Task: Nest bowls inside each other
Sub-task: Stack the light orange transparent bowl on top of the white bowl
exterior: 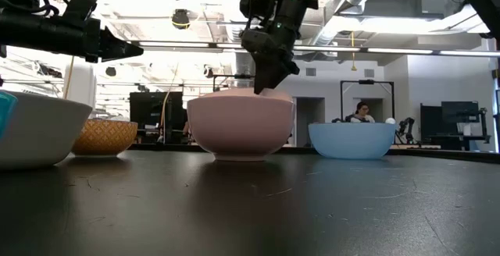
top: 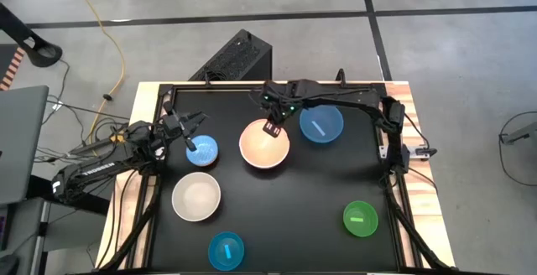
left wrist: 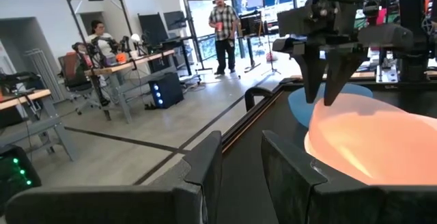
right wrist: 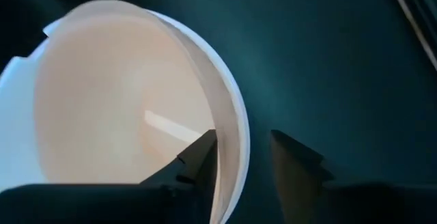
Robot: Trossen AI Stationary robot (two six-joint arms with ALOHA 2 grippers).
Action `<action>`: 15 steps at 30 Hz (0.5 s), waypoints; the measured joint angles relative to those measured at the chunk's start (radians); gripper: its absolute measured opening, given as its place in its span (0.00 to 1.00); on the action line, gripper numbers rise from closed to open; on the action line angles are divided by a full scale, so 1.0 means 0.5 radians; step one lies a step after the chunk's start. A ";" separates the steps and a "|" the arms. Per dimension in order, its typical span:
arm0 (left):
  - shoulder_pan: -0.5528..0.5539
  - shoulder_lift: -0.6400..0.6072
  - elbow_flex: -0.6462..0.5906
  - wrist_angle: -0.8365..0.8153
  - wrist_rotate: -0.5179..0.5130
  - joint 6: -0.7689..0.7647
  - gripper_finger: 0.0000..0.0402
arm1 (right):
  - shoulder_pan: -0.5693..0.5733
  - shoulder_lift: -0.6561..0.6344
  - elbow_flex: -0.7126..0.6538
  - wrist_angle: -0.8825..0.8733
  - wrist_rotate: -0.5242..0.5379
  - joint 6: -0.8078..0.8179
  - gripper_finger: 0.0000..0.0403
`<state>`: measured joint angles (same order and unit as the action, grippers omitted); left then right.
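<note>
Nearest the overhead camera, at the table's front edge, sits the small cyan bowl (top: 226, 250), with the cream bowl (top: 196, 197) just behind it and the small green bowl (top: 360, 218) well off to the right. Mid-table: pink bowl (top: 265, 143), upright on the black table (top: 319, 199), stands on its own, its own pale rim showing in the right wrist view. Blue bowl (top: 321, 124) stands just beside it to the right, apart; small light-blue bowl (top: 201, 150) to its left. Right gripper (top: 272, 127) sits over the pink bowl's far rim, fingers parted and straddling the rim, one inside and one outside, not pinching. Judgement: a picking step is starting, the pink bowl about to be gripped by its rim. Right arm reaches in from the right edge across the back of the table, elbow bent, wrist pointing steeply down; the low view shows its fingers dipping just behind the rim. Next move likely calls for closing the fingers on the rim to lift the bowl. Left gripper (top: 189, 129) hangs above the small light-blue bowl, fingers spread, holding nothing.
</note>
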<state>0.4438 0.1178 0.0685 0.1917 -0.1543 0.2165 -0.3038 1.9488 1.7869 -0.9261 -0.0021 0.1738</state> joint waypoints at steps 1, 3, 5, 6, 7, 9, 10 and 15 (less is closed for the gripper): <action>0.000 0.001 0.000 0.000 -0.002 0.000 0.23 | 0.001 0.000 0.019 -0.017 0.000 -0.001 0.39; 0.000 0.001 0.000 0.000 -0.002 0.000 0.23 | 0.001 0.000 0.065 -0.066 0.000 -0.004 0.41; 0.000 0.000 0.000 0.000 -0.003 0.001 0.23 | 0.001 -0.003 0.098 -0.110 0.000 -0.004 0.42; 0.000 0.000 0.000 0.000 -0.005 0.001 0.23 | 0.001 -0.003 0.105 -0.125 0.000 -0.005 0.42; 0.000 0.001 0.000 0.000 -0.006 0.001 0.23 | 0.007 -0.004 0.106 -0.131 0.000 -0.009 0.42; 0.000 0.001 0.000 0.000 -0.008 0.004 0.23 | 0.025 -0.003 0.106 -0.136 -0.001 -0.042 0.42; 0.000 0.000 0.000 0.000 -0.008 0.015 0.23 | 0.037 -0.003 0.106 -0.136 -0.003 -0.066 0.42; 0.000 0.000 0.000 0.000 -0.023 0.024 0.23 | 0.106 -0.003 0.105 -0.058 -0.016 -0.202 0.38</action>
<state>0.4438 0.1181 0.0685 0.1917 -0.1658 0.2283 -0.2508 1.9474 1.8393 -0.9551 -0.0103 0.0727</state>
